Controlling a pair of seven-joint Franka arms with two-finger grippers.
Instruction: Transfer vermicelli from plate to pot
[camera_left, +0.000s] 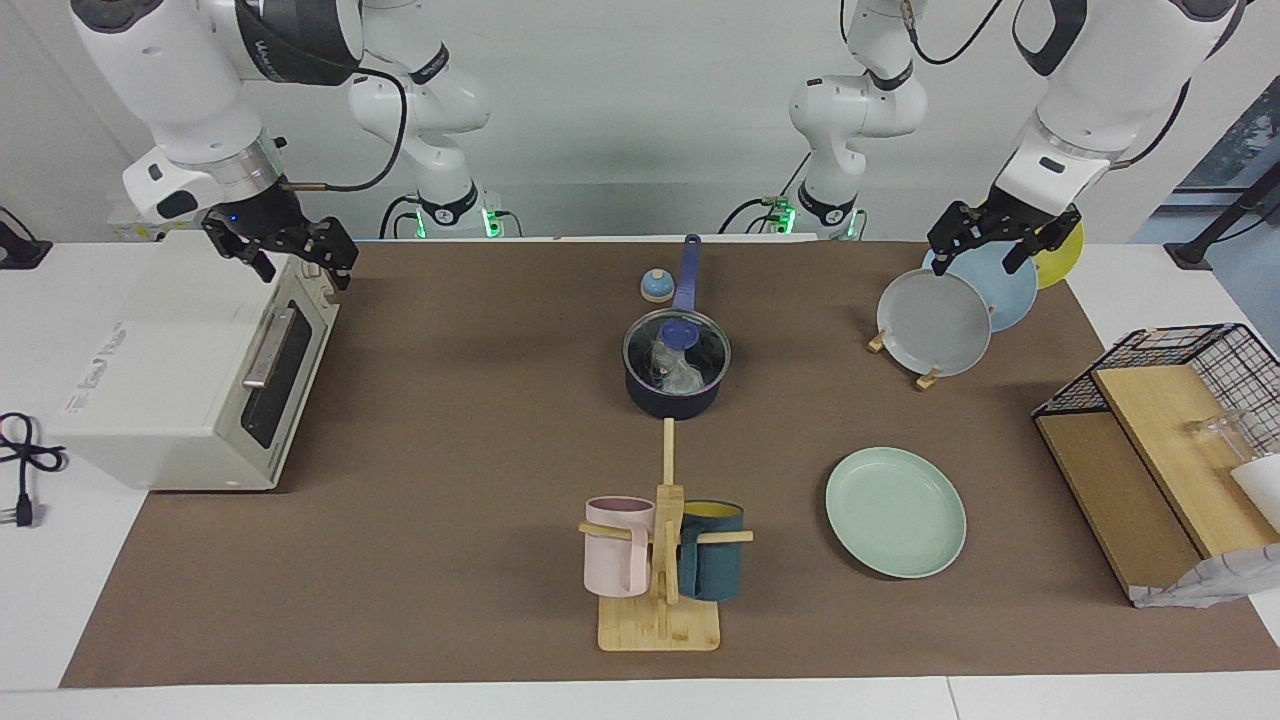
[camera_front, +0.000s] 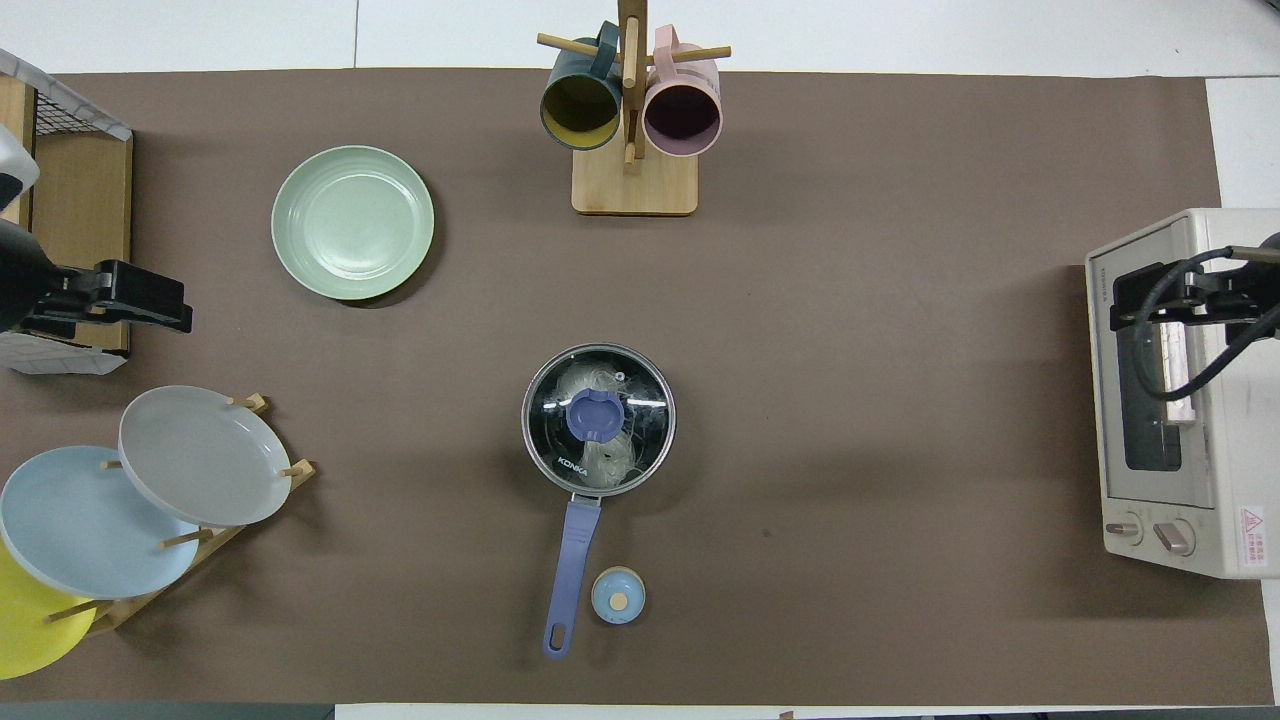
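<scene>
With the vermicelli (camera_left: 676, 370) already under the lid (camera_left: 677, 345) in the pot (camera_left: 672, 392) at frame centre and the plate (camera_left: 895, 511) bare, both claws, left (camera_left: 1000, 246) and right (camera_left: 290, 256), hang open and empty at the upper corners, likely done.

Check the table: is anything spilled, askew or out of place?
Nothing stands out. The vermicelli lies inside the pot under its glass lid, and the plate is bare, with no strands on the mat.
</scene>
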